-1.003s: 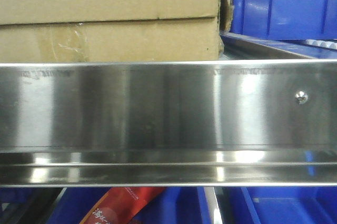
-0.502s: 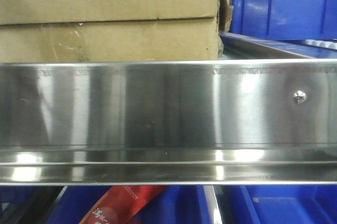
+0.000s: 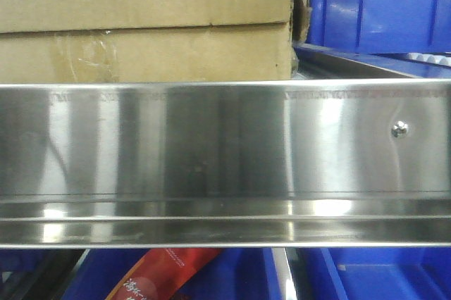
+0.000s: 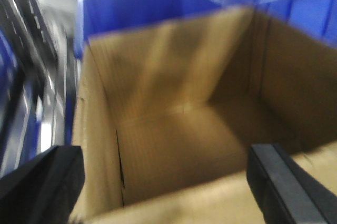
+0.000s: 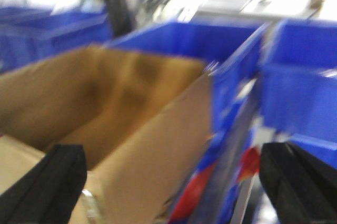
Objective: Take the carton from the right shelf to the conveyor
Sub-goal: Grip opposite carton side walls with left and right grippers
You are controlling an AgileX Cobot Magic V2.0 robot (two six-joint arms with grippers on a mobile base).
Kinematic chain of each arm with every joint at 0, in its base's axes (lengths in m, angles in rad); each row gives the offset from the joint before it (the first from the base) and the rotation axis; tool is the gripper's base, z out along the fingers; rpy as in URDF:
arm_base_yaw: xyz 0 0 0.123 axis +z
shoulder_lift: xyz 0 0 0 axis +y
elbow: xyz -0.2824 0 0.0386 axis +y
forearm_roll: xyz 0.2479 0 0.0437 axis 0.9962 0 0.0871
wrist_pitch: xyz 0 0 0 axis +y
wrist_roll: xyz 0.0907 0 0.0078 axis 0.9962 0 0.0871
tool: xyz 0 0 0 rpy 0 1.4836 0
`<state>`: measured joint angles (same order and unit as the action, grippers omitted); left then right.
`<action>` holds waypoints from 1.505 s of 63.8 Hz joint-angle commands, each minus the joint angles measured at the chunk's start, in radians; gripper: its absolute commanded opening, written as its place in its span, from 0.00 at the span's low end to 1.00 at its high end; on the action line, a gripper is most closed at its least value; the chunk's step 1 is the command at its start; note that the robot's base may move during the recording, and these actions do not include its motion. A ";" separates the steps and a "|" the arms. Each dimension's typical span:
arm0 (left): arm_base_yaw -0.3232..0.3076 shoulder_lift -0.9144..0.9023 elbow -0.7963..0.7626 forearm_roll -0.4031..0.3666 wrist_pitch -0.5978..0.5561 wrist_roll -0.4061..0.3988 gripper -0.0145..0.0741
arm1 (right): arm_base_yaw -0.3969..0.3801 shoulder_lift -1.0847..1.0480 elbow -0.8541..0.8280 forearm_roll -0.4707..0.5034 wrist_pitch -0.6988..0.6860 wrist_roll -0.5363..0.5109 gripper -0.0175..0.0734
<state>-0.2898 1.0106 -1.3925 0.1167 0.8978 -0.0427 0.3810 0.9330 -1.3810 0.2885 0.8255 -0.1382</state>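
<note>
The brown carton (image 3: 148,22) stands on the right shelf behind its broad mirror-like steel front rail (image 3: 211,145), which bears one screw head (image 3: 400,128). In the blurred left wrist view I look down into the open carton (image 4: 174,129). My left gripper (image 4: 166,195) is open, its black fingers (image 4: 47,182) wide apart over the carton's near wall. In the blurred right wrist view my right gripper (image 5: 174,190) is open above the carton's right corner (image 5: 158,145), with one finger (image 5: 52,182) over the box. The conveyor is out of view.
Blue plastic bins stand right of the carton (image 3: 380,4) and behind it (image 4: 131,8), and more sit below the rail (image 3: 373,275). A red packet (image 3: 165,279) lies in a lower bin and shows in the right wrist view (image 5: 195,203). A dark rack frame (image 4: 31,77) runs left of the carton.
The bright reflections on the steel rail have shifted a little. The carton and bins stay in place in the front view.
</note>
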 commanded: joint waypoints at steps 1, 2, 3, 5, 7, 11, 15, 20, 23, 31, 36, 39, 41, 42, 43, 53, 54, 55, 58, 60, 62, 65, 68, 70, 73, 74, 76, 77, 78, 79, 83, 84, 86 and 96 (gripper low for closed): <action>0.025 0.079 -0.106 0.001 0.075 -0.034 0.76 | 0.029 0.108 -0.126 -0.002 0.084 0.021 0.82; 0.033 0.100 -0.130 0.001 0.092 -0.039 0.76 | 0.033 0.136 -0.156 -0.011 0.104 0.037 0.82; 0.040 0.113 -0.146 0.001 0.103 -0.039 0.76 | 0.038 0.153 -0.177 -0.018 0.117 0.063 0.82; 0.059 0.151 -0.183 -0.001 0.133 -0.041 0.76 | 0.047 0.204 -0.227 -0.054 0.158 0.112 0.82; 0.073 0.180 -0.217 -0.003 0.156 -0.041 0.76 | 0.059 0.245 -0.276 -0.099 0.196 0.165 0.82; 0.112 0.229 -0.279 -0.013 0.191 -0.041 0.76 | 0.090 0.318 -0.371 -0.200 0.271 0.253 0.82; 0.152 0.273 -0.326 -0.042 0.213 -0.041 0.76 | 0.124 0.397 -0.452 -0.305 0.351 0.309 0.82; 0.199 0.331 -0.370 -0.094 0.228 -0.028 0.76 | 0.170 0.486 -0.542 -0.385 0.396 0.363 0.82; 0.219 0.358 -0.391 -0.124 0.236 -0.008 0.76 | 0.187 0.525 -0.577 -0.394 0.396 0.382 0.82; 0.236 0.437 -0.423 -0.148 0.266 -0.002 0.76 | 0.197 0.621 -0.640 -0.394 0.396 0.413 0.82; 0.236 0.475 -0.424 -0.140 0.266 -0.002 0.76 | 0.197 0.668 -0.654 -0.400 0.396 0.420 0.82; 0.236 0.497 -0.424 -0.138 0.266 -0.002 0.76 | 0.197 0.698 -0.654 -0.405 0.396 0.420 0.82; 0.236 0.512 -0.424 -0.136 0.266 -0.002 0.76 | 0.197 0.712 -0.654 -0.407 0.396 0.420 0.82; 0.236 0.517 -0.424 -0.134 0.266 -0.002 0.76 | 0.197 0.720 -0.654 -0.407 0.396 0.420 0.82; 0.236 0.526 -0.424 -0.132 0.266 -0.002 0.76 | 0.197 0.731 -0.654 -0.407 0.396 0.420 0.82; 0.238 0.580 -0.424 -0.102 0.262 -0.002 0.76 | 0.197 0.803 -0.654 -0.407 0.396 0.420 0.82; 0.238 0.583 -0.424 -0.099 0.262 -0.002 0.76 | 0.197 0.811 -0.654 -0.407 0.396 0.420 0.82; 0.238 0.588 -0.424 -0.097 0.262 -0.002 0.76 | 0.197 0.816 -0.654 -0.407 0.396 0.420 0.82; 0.238 0.602 -0.424 -0.095 0.262 -0.002 0.76 | 0.197 0.828 -0.654 -0.407 0.396 0.420 0.82; 0.238 0.609 -0.424 -0.095 0.262 -0.002 0.76 | 0.197 0.836 -0.654 -0.407 0.396 0.420 0.82; 0.238 0.613 -0.424 -0.095 0.262 -0.002 0.76 | 0.197 0.841 -0.654 -0.407 0.396 0.420 0.82; 0.238 0.623 -0.424 -0.095 0.262 -0.002 0.76 | 0.197 0.850 -0.654 -0.407 0.396 0.420 0.82; 0.238 0.627 -0.424 -0.095 0.262 -0.002 0.76 | 0.197 0.857 -0.654 -0.407 0.396 0.420 0.81; 0.238 0.629 -0.424 -0.095 0.262 -0.002 0.75 | 0.197 0.859 -0.654 -0.407 0.396 0.420 0.80; 0.238 0.631 -0.424 -0.095 0.262 -0.002 0.71 | 0.197 0.863 -0.654 -0.407 0.396 0.420 0.75; 0.238 0.631 -0.424 -0.095 0.262 -0.002 0.70 | 0.197 0.866 -0.654 -0.407 0.396 0.420 0.73; 0.238 0.631 -0.424 -0.095 0.262 -0.002 0.64 | 0.197 0.868 -0.654 -0.407 0.396 0.420 0.68; 0.238 0.631 -0.424 -0.095 0.262 -0.002 0.61 | 0.197 0.868 -0.654 -0.407 0.396 0.420 0.65; 0.238 0.631 -0.424 -0.095 0.262 -0.002 0.58 | 0.197 0.870 -0.654 -0.407 0.396 0.420 0.62; 0.238 0.631 -0.424 -0.095 0.262 -0.002 0.55 | 0.197 0.870 -0.654 -0.407 0.396 0.420 0.58; 0.238 0.631 -0.424 -0.091 0.264 -0.002 0.39 | 0.197 0.870 -0.654 -0.407 0.396 0.420 0.42; 0.238 0.631 -0.424 -0.088 0.264 -0.002 0.34 | 0.197 0.870 -0.654 -0.407 0.396 0.420 0.38; 0.238 0.631 -0.424 -0.083 0.266 -0.002 0.23 | 0.197 0.870 -0.654 -0.407 0.396 0.420 0.26; 0.238 0.631 -0.424 -0.077 0.266 -0.002 0.18 | 0.197 0.870 -0.654 -0.407 0.396 0.420 0.13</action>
<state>-0.0570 1.6467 -1.8122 0.0331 1.1661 -0.0673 0.5829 1.8072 -2.0286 -0.0972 1.2327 0.2952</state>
